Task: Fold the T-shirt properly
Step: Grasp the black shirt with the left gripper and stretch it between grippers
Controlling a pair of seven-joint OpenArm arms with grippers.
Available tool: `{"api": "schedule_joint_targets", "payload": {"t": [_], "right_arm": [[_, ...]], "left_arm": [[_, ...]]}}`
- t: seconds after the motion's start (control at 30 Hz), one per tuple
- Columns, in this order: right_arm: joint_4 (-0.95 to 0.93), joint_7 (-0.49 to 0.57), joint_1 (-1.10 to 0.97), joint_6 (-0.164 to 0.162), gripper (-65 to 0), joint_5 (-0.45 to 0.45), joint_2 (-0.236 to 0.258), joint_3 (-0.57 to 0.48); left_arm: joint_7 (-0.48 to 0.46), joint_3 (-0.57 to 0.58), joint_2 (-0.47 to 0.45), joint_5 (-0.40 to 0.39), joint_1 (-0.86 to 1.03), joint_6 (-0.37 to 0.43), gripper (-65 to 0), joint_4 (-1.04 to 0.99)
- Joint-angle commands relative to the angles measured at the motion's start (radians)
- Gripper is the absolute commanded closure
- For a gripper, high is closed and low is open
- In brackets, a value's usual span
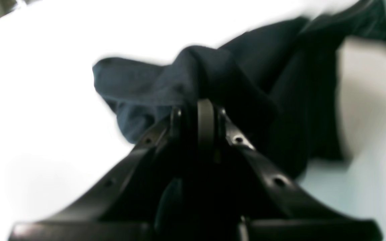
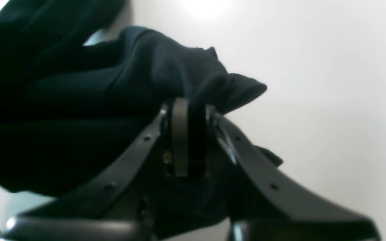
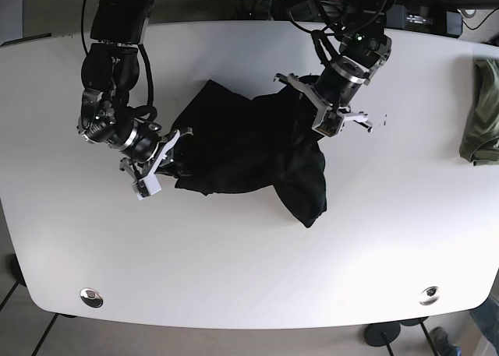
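**T-shirt held at both sides, mid-table**

T-shirt (image 3: 249, 149), dark, hangs bunched over the white table (image 3: 249, 278), roughly at its middle. We note it spread unevenly: a wider mass between the two arms, one tail of cloth trailing toward the near edge.

Right gripper (image 3: 160, 165), at the left of the base view, sits at the shirt's left edge. From its wrist camera we see the fingers (image 2: 179, 134) pinched together on a fold of dark cloth (image 2: 166, 73), which bulges above the tips.

Left gripper (image 3: 331, 107), at the right of the base view, sits at the shirt's far right corner. Its wrist view is blurred, but we can make out the fingers (image 1: 205, 124) clamped on a raised ridge of fabric (image 1: 193, 73).

An olive garment (image 3: 482, 118) lies at the table's right edge, well apart from the shirt.
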Motion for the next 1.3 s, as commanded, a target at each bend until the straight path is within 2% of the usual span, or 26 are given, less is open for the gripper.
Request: {"api": "schedule_joint_targets", "payload": {"t": [0.03,0.13,0.23,0.27,0.37,0.43,0.53,0.6,0.77,0.93,1.07,1.13,1.2,1.27,1.3], "right_arm": [[0.016,0.031,0.043,-0.005,-2.1,-0.033,0.024,0.01],[0.02,0.031,0.06,-0.005,-2.1,-0.094,0.024,0.066],[0.02,0.026,0.086,-0.005,-2.1,-0.103,0.026,0.114],[0.024,0.026,0.088,-0.005,-2.1,-0.103,0.038,0.128],[0.026,0.026,0.089,-0.005,-2.1,-0.099,0.064,0.131],[0.033,0.026,0.094,-0.005,-2.1,-0.102,0.066,0.131],[0.036,0.026,0.076,-0.038,-2.1,-0.102,0.066,0.132],[0.038,0.029,0.063,-0.047,-2.1,-0.102,0.066,0.132],[0.041,0.029,0.051,-0.047,-2.1,-0.102,0.066,0.132],[0.155,0.026,0.043,-0.047,-2.1,-0.102,0.066,0.123],[0.199,-0.02,0.125,-0.047,-2.1,-0.102,0.067,0.094],[0.19,-0.055,0.186,-0.047,-2.1,-0.102,0.076,0.082],[0.148,-0.055,0.258,-0.047,-2.1,-0.102,0.079,0.08],[0.099,-0.057,0.333,-0.047,-2.1,-0.102,0.087,0.08],[0.073,-0.057,0.375,-0.047,-2.1,-0.102,0.112,0.08]], "left_arm": [[-0.025,-0.093,0.011,-0.009,-0.006,-0.038,0.0,0.02],[-0.019,-0.268,0.061,-0.093,-0.02,-0.12,0.0,0.017],[-0.013,-0.372,0.055,-0.165,-0.036,-0.117,0.0,0.009],[0.016,-0.431,0.055,-0.185,-0.038,-0.12,0.0,0.008],[0.073,-0.546,0.046,-0.213,-0.061,-0.121,0.0,-0.001],[0.107,-0.578,0.023,-0.213,-0.073,-0.121,0.0,-0.018],[0.153,-0.6,0.011,-0.213,-0.079,-0.121,0.0,-0.075],[0.164,-0.6,0.009,-0.207,-0.079,-0.121,0.0,-0.104],[0.164,-0.601,-0.038,-0.21,-0.079,-0.121,0.0,-0.132],[0.165,-0.586,-0.051,-0.211,-0.132,-0.126,0.0,-0.063],[0.167,-0.526,-0.054,-0.202,-0.253,-0.204,0.0,-0.049],[0.181,-0.514,-0.06,-0.162,-0.337,-0.207,0.0,-0.075],[0.23,-0.464,-0.078,-0.098,-0.44,-0.21,0.0,-0.112],[0.251,-0.452,-0.098,-0.069,-0.534,-0.212,0.0,-0.135],[0.26,-0.449,-0.11,-0.059,-0.581,-0.212,0.0,-0.156]]}}
